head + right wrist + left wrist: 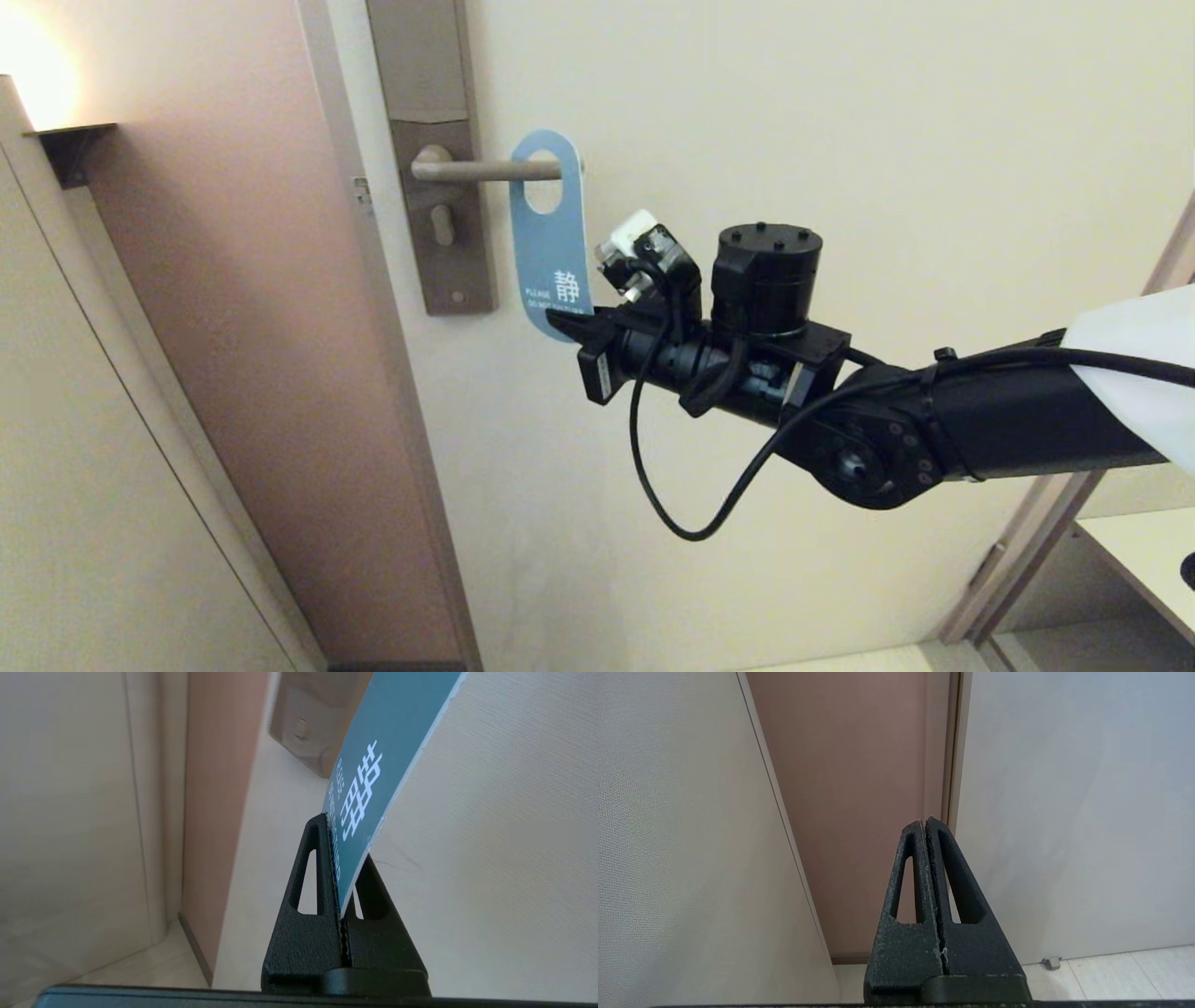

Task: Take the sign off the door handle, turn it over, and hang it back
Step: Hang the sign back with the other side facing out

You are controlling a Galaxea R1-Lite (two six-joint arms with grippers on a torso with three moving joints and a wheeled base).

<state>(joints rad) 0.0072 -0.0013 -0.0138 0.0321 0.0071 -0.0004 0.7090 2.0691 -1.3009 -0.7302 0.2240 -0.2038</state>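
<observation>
Right tool (571, 329) is clamped on the sign's (549, 245) lower end, blue face outward, its hole over the door handle (485, 170); judging by this, it either lifts off next or releases. Left tool (926, 828), pressed together, sits parked.

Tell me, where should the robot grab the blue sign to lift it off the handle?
By its bottom end, coming from the right, as the right gripper does now. The sign is thin and flat, its hole is looped over the door handle, and its bottom is pinched in the right gripper.

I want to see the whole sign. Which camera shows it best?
The head view: the sign shows whole, hanging on the handle, with the right gripper pinching its bottom edge. The right wrist view shows only its lower part, clamped. The left wrist view shows none.
</observation>
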